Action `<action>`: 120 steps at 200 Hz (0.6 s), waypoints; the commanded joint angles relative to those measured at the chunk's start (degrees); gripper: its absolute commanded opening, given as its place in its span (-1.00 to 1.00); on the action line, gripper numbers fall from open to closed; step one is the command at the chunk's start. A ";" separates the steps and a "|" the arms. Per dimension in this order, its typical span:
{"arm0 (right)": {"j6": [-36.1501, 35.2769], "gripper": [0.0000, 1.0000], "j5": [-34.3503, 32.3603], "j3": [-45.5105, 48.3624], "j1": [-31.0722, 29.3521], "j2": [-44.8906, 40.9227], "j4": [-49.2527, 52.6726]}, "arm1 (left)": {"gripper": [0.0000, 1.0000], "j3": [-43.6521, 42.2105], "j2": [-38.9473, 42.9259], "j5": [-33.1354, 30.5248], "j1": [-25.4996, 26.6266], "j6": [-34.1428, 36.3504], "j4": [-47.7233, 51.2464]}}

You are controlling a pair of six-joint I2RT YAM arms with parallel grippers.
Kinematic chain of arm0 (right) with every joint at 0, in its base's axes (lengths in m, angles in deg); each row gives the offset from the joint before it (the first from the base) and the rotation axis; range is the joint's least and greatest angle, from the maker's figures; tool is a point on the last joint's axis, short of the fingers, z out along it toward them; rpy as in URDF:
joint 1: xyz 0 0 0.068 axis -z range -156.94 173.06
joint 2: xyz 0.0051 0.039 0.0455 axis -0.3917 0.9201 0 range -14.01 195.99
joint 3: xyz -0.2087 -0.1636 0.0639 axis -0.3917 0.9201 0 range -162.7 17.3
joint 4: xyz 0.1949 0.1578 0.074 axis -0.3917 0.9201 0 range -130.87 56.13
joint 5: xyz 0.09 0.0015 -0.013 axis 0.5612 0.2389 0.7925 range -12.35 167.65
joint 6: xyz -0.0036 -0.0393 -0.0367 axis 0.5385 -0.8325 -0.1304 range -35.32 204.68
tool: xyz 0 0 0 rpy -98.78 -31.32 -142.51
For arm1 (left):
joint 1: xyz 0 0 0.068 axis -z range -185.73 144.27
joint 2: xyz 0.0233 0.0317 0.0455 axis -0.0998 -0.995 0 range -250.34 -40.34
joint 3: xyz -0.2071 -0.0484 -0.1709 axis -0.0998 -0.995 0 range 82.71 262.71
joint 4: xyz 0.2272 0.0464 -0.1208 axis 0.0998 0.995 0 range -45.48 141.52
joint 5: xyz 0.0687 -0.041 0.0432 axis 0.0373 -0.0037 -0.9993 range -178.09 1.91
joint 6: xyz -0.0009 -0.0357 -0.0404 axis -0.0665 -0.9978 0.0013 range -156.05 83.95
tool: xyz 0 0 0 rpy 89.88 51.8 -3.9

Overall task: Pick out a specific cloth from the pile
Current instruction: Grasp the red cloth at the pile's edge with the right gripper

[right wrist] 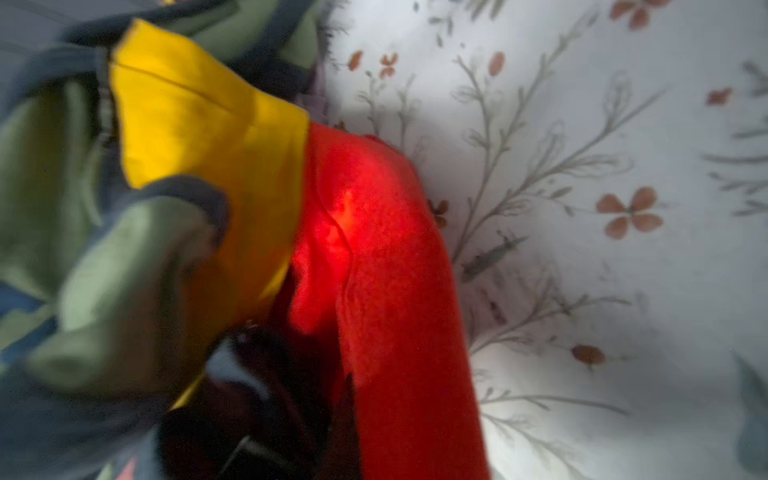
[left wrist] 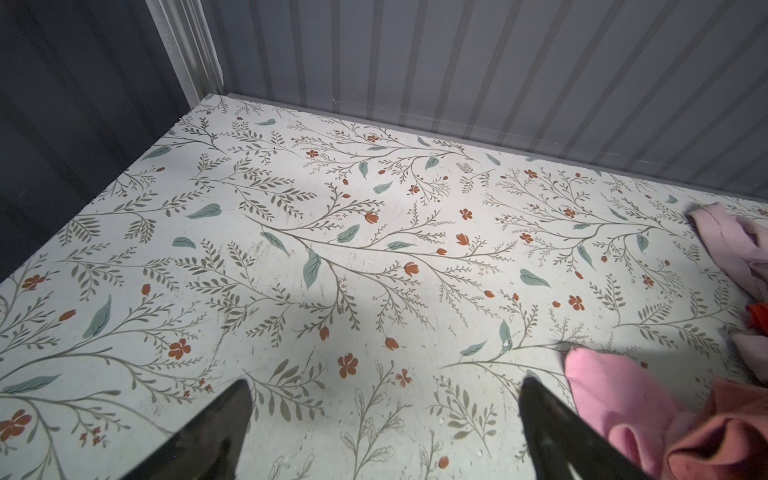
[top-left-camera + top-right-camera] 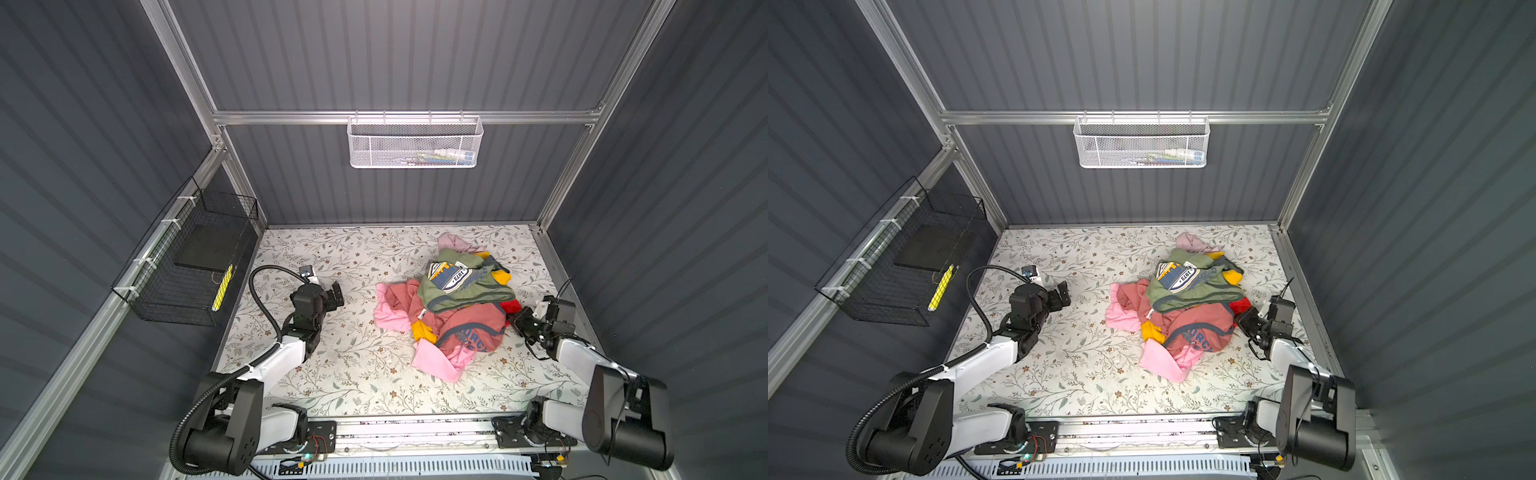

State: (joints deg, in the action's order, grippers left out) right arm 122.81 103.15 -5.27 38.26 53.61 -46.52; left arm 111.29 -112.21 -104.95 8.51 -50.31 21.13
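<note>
The pile (image 3: 453, 307) (image 3: 1183, 307) lies right of the table's middle: an olive green garment with a blue badge on top, a rust-pink shirt with blue lettering, pink and mustard pieces. The cloth (image 3: 511, 306) (image 3: 1241, 305), bright red-orange, pokes out at the pile's right edge, mostly buried. My right gripper (image 3: 515, 320) (image 3: 1241, 318) is at that edge. In the right wrist view the cloth (image 1: 386, 249) runs down into my right gripper (image 1: 328, 374), which is shut on it. My left gripper (image 3: 336, 296) (image 3: 1064, 295) (image 2: 384, 384) stands open over bare table, left of the pile.
A white mesh basket (image 3: 415, 143) hangs on the back wall. On the left wall there is a black wire basket (image 3: 187, 262). Grey walls close in the floral table (image 3: 332, 374) on three sides. In the left wrist view pink fabric (image 2: 615, 395) lies beside one finger.
</note>
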 commanded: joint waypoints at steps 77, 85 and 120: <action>-3.19 -1.00 -5.70 -9.84 -0.26 -20.03 17.43 | 1.00 0.70 -0.39 2.15 0.96 -0.31 1.23; -3.54 -1.00 -5.72 -10.86 -0.26 -21.04 18.66 | 1.00 0.74 -0.37 2.20 1.04 -0.34 1.34; -5.53 -1.00 -11.52 -16.31 -0.26 -25.25 23.60 | 1.00 0.99 -0.95 2.75 1.66 -0.47 1.81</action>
State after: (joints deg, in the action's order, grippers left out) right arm 119.71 96.37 -16.77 37.95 31.40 -26.28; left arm 111.29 -112.23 -103.02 9.65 -50.31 21.80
